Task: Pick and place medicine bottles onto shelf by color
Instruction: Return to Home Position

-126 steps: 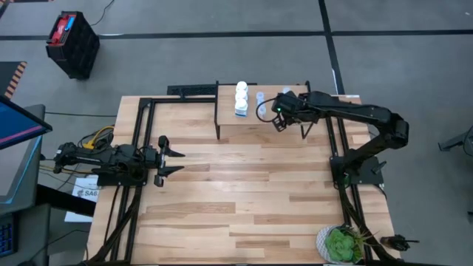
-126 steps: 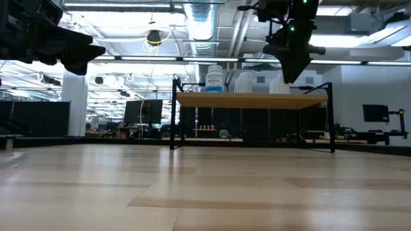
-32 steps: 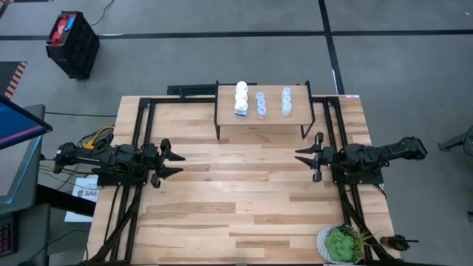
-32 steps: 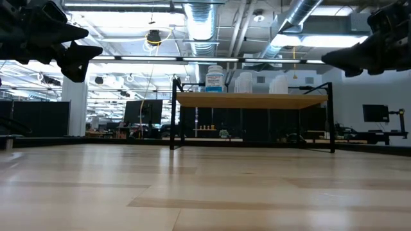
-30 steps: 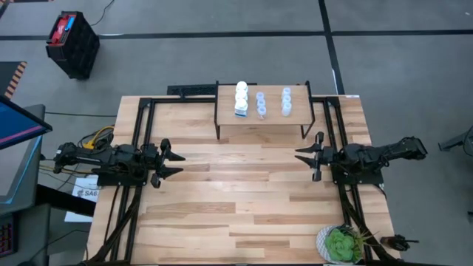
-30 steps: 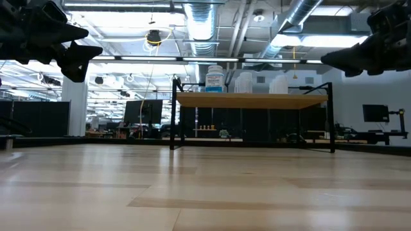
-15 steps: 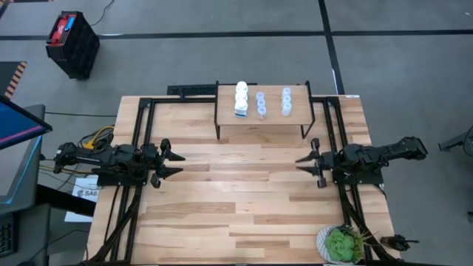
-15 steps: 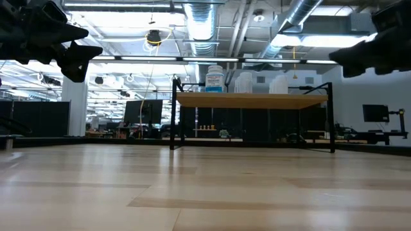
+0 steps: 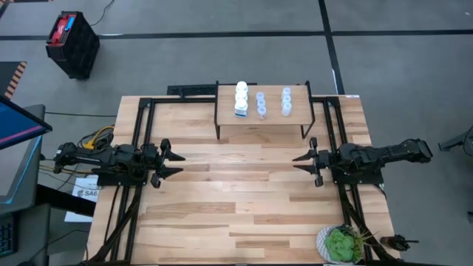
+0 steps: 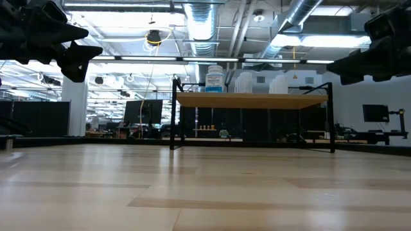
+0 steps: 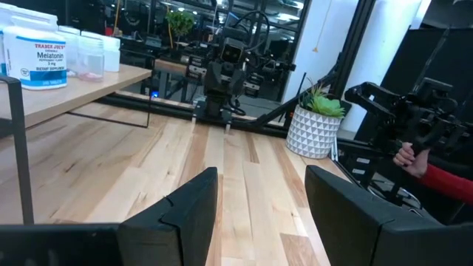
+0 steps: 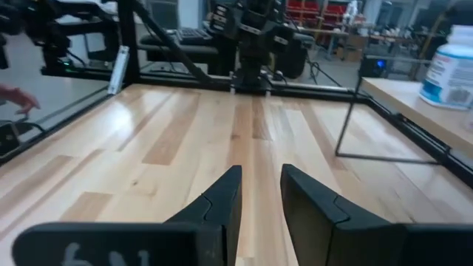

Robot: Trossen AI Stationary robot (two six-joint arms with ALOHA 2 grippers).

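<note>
Parking right gripper [image 9: 298, 162] clear of shelf [image 9: 267, 123], fingers partly closed yet apart, empty. Idling left gripper [image 9: 181, 161], fingers apart. Leaving medicine bottles [image 9: 260, 103] sorted, likely finishing.

The grey floor [image 9: 222, 18] with dark seams surrounds the slatted wooden counter [image 9: 236, 207]. A black crate [image 9: 72, 44] sits well behind the left tool [image 9: 183, 162]; a potted plant [image 9: 340, 244] stands near the right tool [image 9: 295, 162]. Overhead run ducts [image 10: 199, 22] and strip lights [image 10: 160, 58].
</note>
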